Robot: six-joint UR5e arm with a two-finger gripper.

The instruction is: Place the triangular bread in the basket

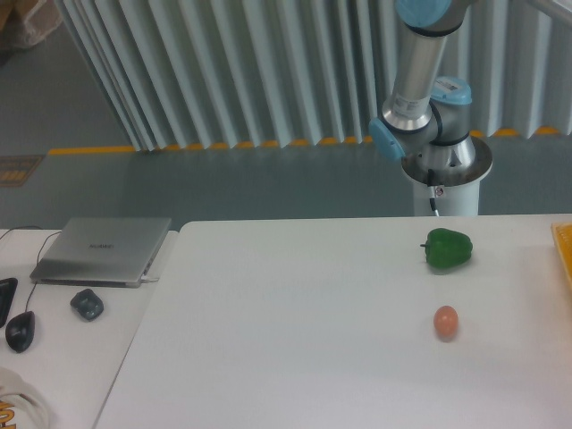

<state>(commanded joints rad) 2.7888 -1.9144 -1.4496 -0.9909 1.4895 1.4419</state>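
Only the arm's base and lower links (420, 107) show, at the far right behind the table (295, 357); the gripper is out of frame, so whether it is open, closed or holding something cannot be told. The triangular bread is nowhere in view. The basket (565, 250) shows as a yellow sliver at the right edge, right of the green bell pepper (447, 248) and reddish-brown egg (446, 322), so any drop lies rightward
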